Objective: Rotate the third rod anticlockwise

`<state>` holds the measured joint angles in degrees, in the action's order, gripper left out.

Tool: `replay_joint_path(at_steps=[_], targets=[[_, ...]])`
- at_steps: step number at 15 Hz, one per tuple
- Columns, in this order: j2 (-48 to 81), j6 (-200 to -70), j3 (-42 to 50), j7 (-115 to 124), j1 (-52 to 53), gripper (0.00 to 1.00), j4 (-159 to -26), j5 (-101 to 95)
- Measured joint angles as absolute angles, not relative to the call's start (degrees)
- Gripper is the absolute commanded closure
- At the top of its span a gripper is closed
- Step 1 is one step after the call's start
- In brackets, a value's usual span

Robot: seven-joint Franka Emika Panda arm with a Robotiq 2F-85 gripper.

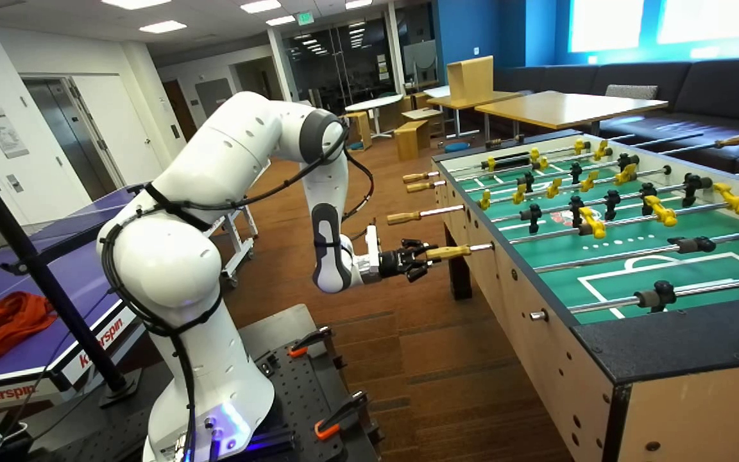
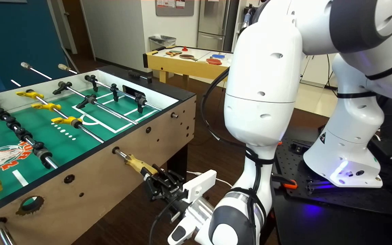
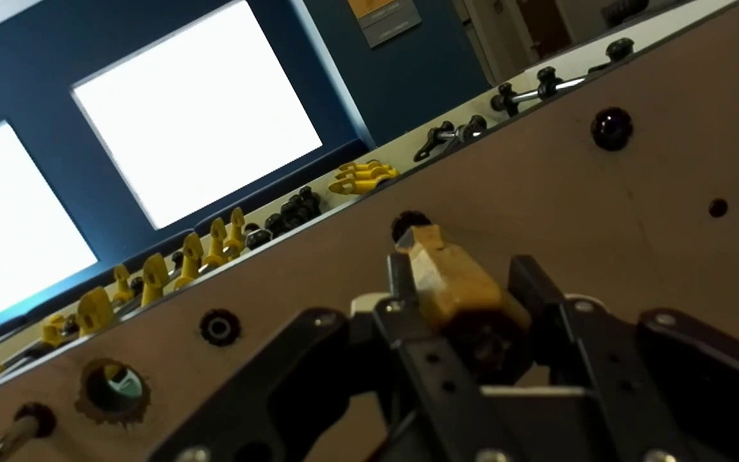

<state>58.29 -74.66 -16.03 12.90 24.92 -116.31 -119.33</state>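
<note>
Three yellow figures [image 2: 48,107] ride this metal rod [image 2: 91,133], and we have eyes on its wooden handle [image 1: 451,252], jutting from the side wall [image 3: 536,205] of the foosball table [image 1: 555,366]. We see the gripper [image 3: 464,271] with its jaws either side of the handle's free end, clamped on it. What could spoil this? The handle sits slanted between the fingers [image 3: 536,282], so a roll of the wrist [image 1: 334,273] might lever the rod sideways and bind it. A shallow bite, and the wood could slip with no turn at all. Direction could trip us too: anticlockwise depends on which end we judge from! Around us, another wooden handle [image 1: 403,219] sticks out farther along, that side wall limits any push forward, and black cables [image 2: 258,177] strapped along the arm [image 1: 235,147] could tug if the wrist winds far.
</note>
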Motion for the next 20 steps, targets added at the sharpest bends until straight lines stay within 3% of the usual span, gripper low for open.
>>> replay_joint_path(at_steps=[12,13,17,18,20], targets=[[58.0,-75.6,-12.6,-16.2,26.0,0.83,-120.0,-127.2],[57.7,-76.4,-12.6,-16.5,25.8,0.58,-120.3,-127.5],[55.9,-79.7,-12.6,-16.9,25.2,0.58,-121.6,-127.9],[55.8,-79.8,-12.6,-16.9,25.2,0.83,-121.7,-127.9],[55.9,-79.7,-12.5,-16.9,25.2,0.83,-121.7,-127.8]])
